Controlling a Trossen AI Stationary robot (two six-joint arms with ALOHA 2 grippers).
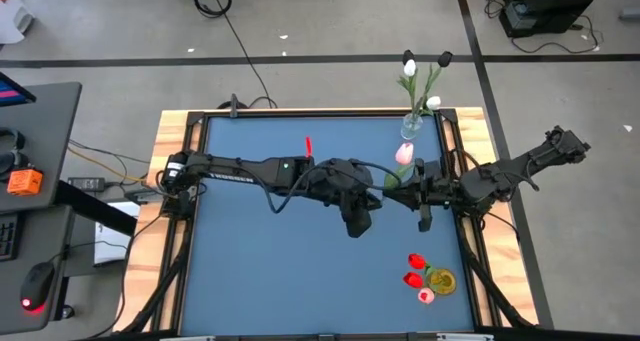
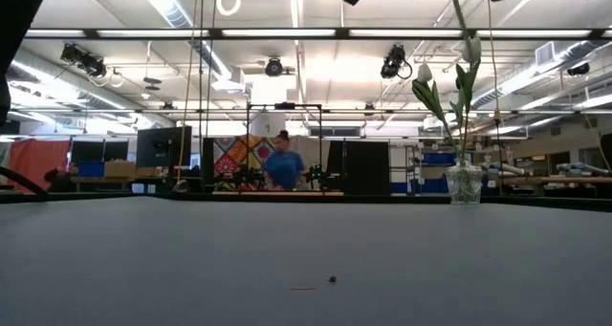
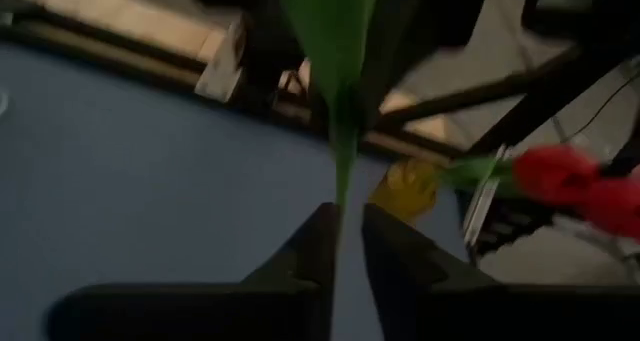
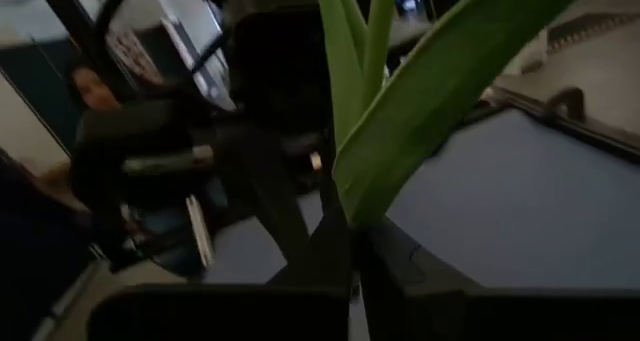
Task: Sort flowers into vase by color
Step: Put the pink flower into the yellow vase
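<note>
A pink flower [image 1: 404, 153] on a green stem hangs above the middle right of the blue table [image 1: 260, 261], between my two grippers. My right gripper [image 4: 350, 246], reaching in from the right [image 1: 408, 189], is shut on the stem just below its long leaves [image 4: 440, 91]. My left gripper [image 3: 350, 243], reaching in from the left [image 1: 382, 188], stands slightly open. The thin stem [image 3: 341, 196] runs up through the narrow gap between its fingers. My right gripper pinches the stem's part just under the leaves [image 4: 345, 219] between its two fingers, coming at it about level from the table's right side. The flower is lifted clear of the table, leaves and head above the fingers. My left gripper: whether its fingers touch the stem, I cannot tell.
A glass vase [image 1: 412, 127] with white flowers and two black ones stands at the far right edge. A yellow vase [image 1: 441, 281] with red heads and one pink head stands near right. A small red piece [image 1: 308, 144] sticks out from my left arm. A person [image 2: 284, 163] stands in the room behind.
</note>
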